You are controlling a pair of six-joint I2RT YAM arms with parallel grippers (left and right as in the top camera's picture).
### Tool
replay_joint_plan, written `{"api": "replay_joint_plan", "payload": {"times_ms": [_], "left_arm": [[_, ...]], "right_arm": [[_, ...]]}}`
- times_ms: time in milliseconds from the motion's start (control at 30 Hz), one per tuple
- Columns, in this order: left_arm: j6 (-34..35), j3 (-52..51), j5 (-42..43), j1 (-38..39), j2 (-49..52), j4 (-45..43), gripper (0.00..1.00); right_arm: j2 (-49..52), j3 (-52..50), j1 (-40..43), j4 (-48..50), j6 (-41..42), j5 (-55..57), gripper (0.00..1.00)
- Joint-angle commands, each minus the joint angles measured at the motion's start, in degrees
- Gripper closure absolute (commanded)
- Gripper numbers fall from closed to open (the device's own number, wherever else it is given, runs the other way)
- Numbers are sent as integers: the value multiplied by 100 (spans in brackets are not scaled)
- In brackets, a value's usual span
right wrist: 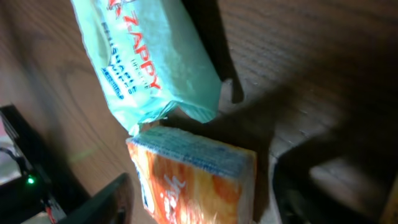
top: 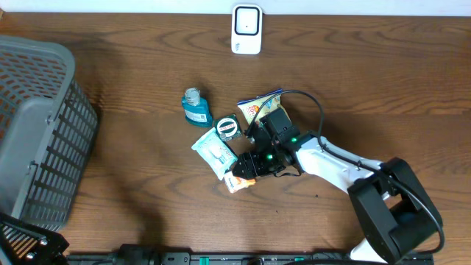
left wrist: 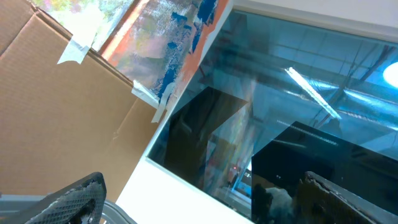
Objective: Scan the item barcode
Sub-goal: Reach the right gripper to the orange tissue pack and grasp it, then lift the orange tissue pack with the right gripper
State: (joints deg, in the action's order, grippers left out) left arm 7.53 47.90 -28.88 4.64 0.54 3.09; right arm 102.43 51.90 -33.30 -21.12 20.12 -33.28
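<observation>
The bench (top: 383,66) is dark brown wood with a strong grain running left to right. A pale strip edges its far side. A white scanner (top: 246,29) stands at the far edge, near the middle. A grey mesh basket (top: 51,140) takes up the left end.

The goods lie bunched mid-bench: a blue bottle (top: 196,107), a square green box, a yellow snack bag (top: 259,105) and a pack of wipes (top: 215,151). Nearest is the orange packet (top: 236,182), flat on the wood against the near end of the wipes.

The right arm (top: 331,163) reaches in from the near right corner. The right jaws are down over the packet, partly open, one finger on each side, with a gap showing beside the packet.

The left jaws stand wide apart and are tipped up toward the room. They face a cardboard box (left wrist: 62,106), a taped colourful sheet (left wrist: 155,37) and a dark glass pane (left wrist: 298,112) mirroring strip lights.
</observation>
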Motion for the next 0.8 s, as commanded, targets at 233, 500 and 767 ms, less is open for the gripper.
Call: {"api": "replay_joint_plan", "payload": {"times_ms": [233,500,767], "left_arm": [[9,-24,-68,-20,-37,-20,2],[9,-22,-68,-20,-37,-20,2],[11,-26,-68,-20,-37,-17,2]], "right_arm": [[345,-92,-105,-643,-7,232,54],[345,-90,-105,-686,33,299,99],[74,94,264,-1202,732,-647,98]]}}
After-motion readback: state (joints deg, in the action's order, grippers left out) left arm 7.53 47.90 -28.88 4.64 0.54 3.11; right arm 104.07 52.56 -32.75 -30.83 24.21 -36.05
